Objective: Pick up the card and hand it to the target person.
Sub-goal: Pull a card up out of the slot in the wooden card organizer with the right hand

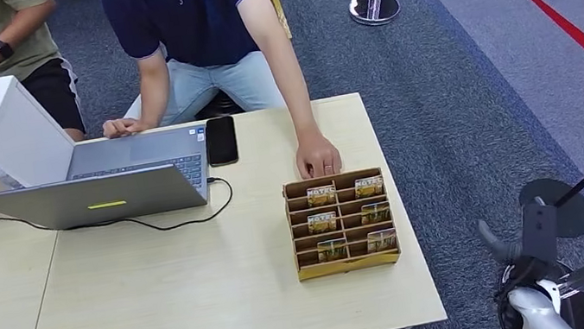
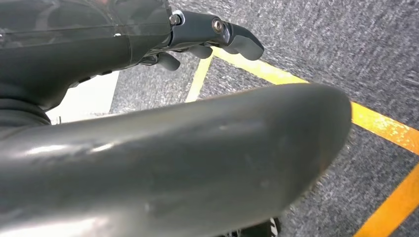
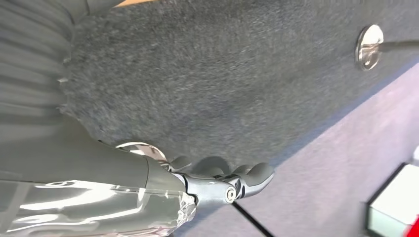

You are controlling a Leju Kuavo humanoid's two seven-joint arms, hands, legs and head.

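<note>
Waiting: both my arms hang at my sides, so the pick has not yet begun.
Left hand: my left hand [image 2: 217,37] hangs over grey carpet with yellow floor lines; nothing is in it, and the fingers look loosely curled, though I cannot tell for sure how far they are spread.
Right hand: my right hand [image 3: 222,182] hangs over the carpet too, holding nothing, fingers loosely apart.
Cards: the cards [image 1: 321,197] stand in a cardboard rack [image 1: 347,265] on the right part of the table [image 1: 204,300], in two columns — several slots filled, each card upright behind a low divider.
Person: a person's hand [image 1: 318,159] rests on the table just beyond the far edge of the rack, touching it or nearly so; this seated person in the dark shirt is likely the one to receive the card.
Other things: a laptop [image 1: 101,197] and a phone [image 1: 221,140] lie to the left, well apart from the rack.
Risk, reach: the rack is light cardboard — a hand coming in low could shove or tip it.
Risk, grip: the cards sit close in narrow slots, so I may pinch two or only the divider.
Risk, person: my reach passes near that resting hand.
</note>
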